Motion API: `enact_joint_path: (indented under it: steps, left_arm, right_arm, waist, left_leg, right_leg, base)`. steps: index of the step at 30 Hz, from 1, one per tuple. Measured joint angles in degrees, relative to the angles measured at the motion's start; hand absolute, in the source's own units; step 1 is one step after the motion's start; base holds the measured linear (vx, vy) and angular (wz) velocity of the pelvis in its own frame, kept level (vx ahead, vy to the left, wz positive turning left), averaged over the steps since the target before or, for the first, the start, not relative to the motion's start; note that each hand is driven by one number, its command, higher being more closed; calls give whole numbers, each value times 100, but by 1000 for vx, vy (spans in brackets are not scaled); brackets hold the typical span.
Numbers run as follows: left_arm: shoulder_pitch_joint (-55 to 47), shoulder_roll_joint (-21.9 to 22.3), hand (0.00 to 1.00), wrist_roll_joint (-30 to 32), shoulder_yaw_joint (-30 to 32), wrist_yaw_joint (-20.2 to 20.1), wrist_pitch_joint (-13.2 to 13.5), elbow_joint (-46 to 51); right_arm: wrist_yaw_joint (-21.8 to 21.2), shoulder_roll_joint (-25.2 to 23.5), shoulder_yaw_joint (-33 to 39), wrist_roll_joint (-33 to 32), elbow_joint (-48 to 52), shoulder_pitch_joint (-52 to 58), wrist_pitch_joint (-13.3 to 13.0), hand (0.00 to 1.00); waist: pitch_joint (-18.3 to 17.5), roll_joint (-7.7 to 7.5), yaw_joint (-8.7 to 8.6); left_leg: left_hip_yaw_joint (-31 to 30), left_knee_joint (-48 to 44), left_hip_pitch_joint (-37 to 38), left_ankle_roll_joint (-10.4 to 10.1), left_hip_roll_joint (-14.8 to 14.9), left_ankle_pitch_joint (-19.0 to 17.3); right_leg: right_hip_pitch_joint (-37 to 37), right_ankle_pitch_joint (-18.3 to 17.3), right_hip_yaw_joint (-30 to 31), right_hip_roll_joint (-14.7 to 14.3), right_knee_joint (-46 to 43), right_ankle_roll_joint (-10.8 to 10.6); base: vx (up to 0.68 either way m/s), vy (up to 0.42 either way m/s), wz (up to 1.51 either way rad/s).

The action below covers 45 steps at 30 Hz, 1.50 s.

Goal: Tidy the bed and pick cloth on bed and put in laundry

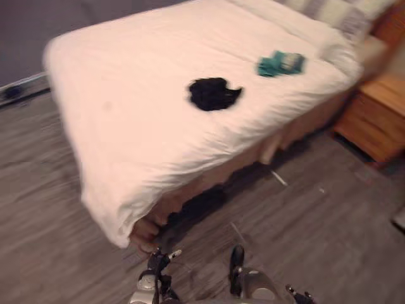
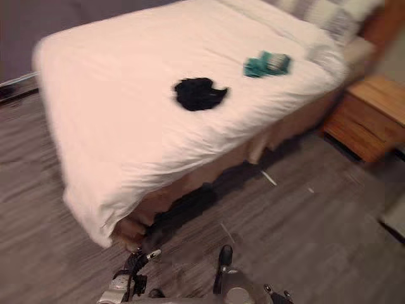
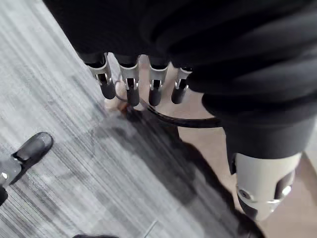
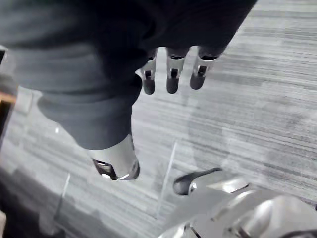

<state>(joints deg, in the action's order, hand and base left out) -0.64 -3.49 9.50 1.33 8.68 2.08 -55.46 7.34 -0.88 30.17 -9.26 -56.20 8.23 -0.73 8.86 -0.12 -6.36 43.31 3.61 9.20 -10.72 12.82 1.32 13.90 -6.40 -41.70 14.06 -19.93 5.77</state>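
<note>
A black cloth [image 1: 214,94] lies crumpled in the middle of the bed's white duvet [image 1: 126,107]. A teal cloth [image 1: 281,63] rests farther along, toward the pillows. Both hands hang low over the grey floor, the left one close beside the bed. My left hand [image 3: 130,84] has straight fingers and holds nothing; it also shows near the bed's foot corner [image 1: 155,263]. My right hand [image 4: 172,74] is likewise open and empty above the floor.
A wooden nightstand [image 1: 376,114] stands right of the bed. Pillows [image 1: 342,16] lie at the head end. The duvet hangs over the near corner [image 1: 117,231]. Grey plank floor [image 1: 316,215] stretches along the bed's near side.
</note>
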Motion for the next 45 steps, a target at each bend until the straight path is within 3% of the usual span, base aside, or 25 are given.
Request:
enact_joint_path:
  steps: [2,3,5,7,8,9,12,16,18,20,21,22,24,25,27,30,32,33,34,35,37,38,40,42,45]
  left_arm:
    - [19,-38,0,44,-182,-18,-38,-117]
    - [42,-39,0,138,-195,-81,-51,-206]
    - [199,13,0,332,-180,-123,-105,-490]
    - [185,140,0,402,-105,-114,-101,-512]
    - [196,190,0,400,-77,-114,-92,-506]
    - [197,239,0,387,-56,-103,-89,-490]
    - [78,323,0,169,-19,-62,-58,-413]
    - [67,371,0,-220,150,140,105,-154]
    - [67,392,0,-261,151,149,113,-77]
    - [73,372,0,-285,163,146,113,-79]
    - [137,310,0,-287,160,139,109,-94]
    - [158,309,0,-290,156,142,114,-114]
    - [175,220,0,-329,156,149,103,-137]
    - [141,174,0,-361,144,147,67,-183]
    - [114,105,0,-384,164,157,58,-215]
    - [110,-40,0,-372,308,162,61,-233]
    - [159,-13,0,-303,406,150,57,-262]
    - [130,0,0,-272,429,146,53,-264]
    - [61,15,0,-208,555,138,51,-290]
    - [5,155,0,-192,682,125,33,-384]
    - [-32,280,0,-148,867,131,33,-378]
    - [-84,395,0,-131,1102,117,39,-322]
    - [-119,440,0,-142,1276,130,41,-131]
    - [-111,458,0,-162,1279,130,67,98]
    - [-113,435,0,-249,1266,139,113,284]
  right_arm:
    - [23,46,-185,97,-193,-46,-3,0]
    - [22,92,-204,100,-186,-111,-15,0]
    - [21,96,-215,100,-135,-60,-10,0]
    - [22,237,-732,98,-19,-18,-72,0]
    - [23,281,-838,99,0,-52,-87,0]
    - [25,319,-916,99,-5,-96,-97,0]
    - [67,360,-1073,150,-97,-97,-96,0]
    - [137,372,-1055,376,-137,-123,-65,0]
    - [142,373,-1045,428,-132,-113,-66,0]
    - [145,360,-1038,501,-128,-109,-64,0]
    - [145,282,-1047,568,-97,-72,-75,0]
    - [144,299,-1056,604,-96,-45,-83,0]
    - [128,236,-1089,679,-72,-108,-90,0]
    - [128,192,-1088,726,-59,-146,-75,0]
    - [128,209,-1096,765,-56,-66,-58,0]
    - [130,233,-1095,763,-20,-114,-67,0]
    - [131,243,-1073,760,-24,-171,-61,0]
    - [131,239,-1067,760,-26,-163,-55,0]
    - [129,252,-1040,759,-36,-164,-47,0]
    - [127,339,-969,759,-79,-266,-50,0]
    - [116,346,-808,762,-75,-335,-65,0]
    - [117,323,-732,756,-21,-292,-38,0]
    - [120,280,-828,747,146,-142,-32,0]
    - [123,314,-853,747,212,-124,-19,0]
    - [116,298,-932,748,267,-144,0,0]
  waist:
    - [-84,24,11]
    - [-102,141,38]
    - [-112,87,-107]
    - [-83,231,110]
    - [-46,280,123]
    - [1,310,99]
    - [163,258,180]
    - [251,205,386]
    - [254,202,422]
    - [254,159,513]
    - [278,-6,523]
    - [309,-80,518]
    - [401,-215,514]
    - [497,-214,379]
    - [507,-193,390]
    - [536,-112,347]
    - [547,-97,316]
    - [542,-106,311]
    - [516,-140,262]
    - [535,185,290]
    - [551,248,285]
    - [549,258,276]
    - [574,267,358]
    - [616,303,483]
    - [617,233,607]
  left_leg:
    - [268,-34,122,-183,88,-163]
    - [413,-67,152,-191,232,-191]
    - [823,-1135,340,-508,642,-598]
    - [543,-4267,39,-117,1832,-659]
    - [206,-4975,-166,105,1965,-758]
    - [-437,-5761,-534,289,1953,-944]
    - [-2161,-5994,-1306,135,1185,-1323]
    - [-3203,-3099,-1920,128,97,-1299]
    - [-3280,-1963,-2008,42,-132,-1108]
    - [-3344,-1761,-2000,430,-323,-809]
    - [-3285,-1733,-1754,751,-569,-752]
    - [-3213,-1680,-1633,790,-587,-746]
    - [-3168,-1514,-1301,952,-763,-869]
    - [-3237,-1362,-913,982,-836,-900]
    - [-3321,-1111,-433,1002,-810,-952]
    - [-3572,-755,-34,967,-613,-970]
    - [-3608,-717,86,690,-511,-1143]
    - [-3605,-696,177,580,-507,-1215]
    - [-3612,-614,431,414,-465,-1326]
    - [-3500,-652,562,259,-197,-1252]
    - [-3504,-1387,417,-37,-59,-1074]
    - [-3581,-2785,-5,-111,132,-824]
    - [-3754,-4871,-848,160,448,11]
    - [-3735,-6577,-1675,285,693,-205]
    - [-3125,-6410,-2352,433,699,-728]
  right_leg:
    - [-206,-45,-856,48,51,-62]
    - [-121,-71,-918,31,-160,-33]
    - [80,-396,-358,-202,-592,50]
    - [-18,-354,738,-1021,-152,117]
    - [-96,-320,939,-1188,-17,89]
    - [-243,-242,1275,-1390,175,139]
    - [-875,-173,2295,-1799,560,101]
    - [-1439,-6,3319,-1860,1268,-127]
    - [-1608,19,3515,-1865,1498,-168]
    - [-1655,-245,3695,-1841,1337,-329]
    - [-1652,-673,3782,-1575,680,-685]
    - [-1395,-836,3733,-1464,-61,-947]
    - [-529,-556,3513,-1082,-2097,-1303]
    - [-115,-556,3127,-693,-3164,-1203]
    - [13,-788,2747,-505,-3171,-1039]
    - [201,-733,2561,-669,-1034,-977]
    - [331,447,3116,-837,1226,-1034]
    - [317,746,3231,-839,1573,-1068]
    - [277,1509,3329,-840,1614,-984]
    - [276,1308,3307,-1109,1297,-762]
    - [322,864,3291,-1189,694,-601]
    - [66,521,3220,-1266,475,-539]
    - [-417,205,3248,-1403,547,-424]
    - [-973,24,3390,-1536,747,-337]
    - [-1761,-51,3525,-1463,1440,-397]
  base:
    - [93,-54,-168]
    - [57,-144,-174]
    - [202,-221,-188]
    - [363,-206,-254]
    - [314,-139,-222]
    - [263,-22,-203]
    - [304,45,-199]
    - [234,139,-124]
    - [274,189,-76]
    - [377,240,-52]
    - [558,307,-35]
    - [482,259,-28]
    - [372,213,3]
    - [506,259,40]
    - [487,128,39]
    - [498,-23,59]
    - [601,-156,67]
    - [714,-245,55]
    - [632,-235,13]
    - [621,-230,-2]
    - [535,-253,-18]
    - [499,-301,-6]
    - [533,-250,-15]
    - [452,-144,-37]
    - [424,-55,-21]
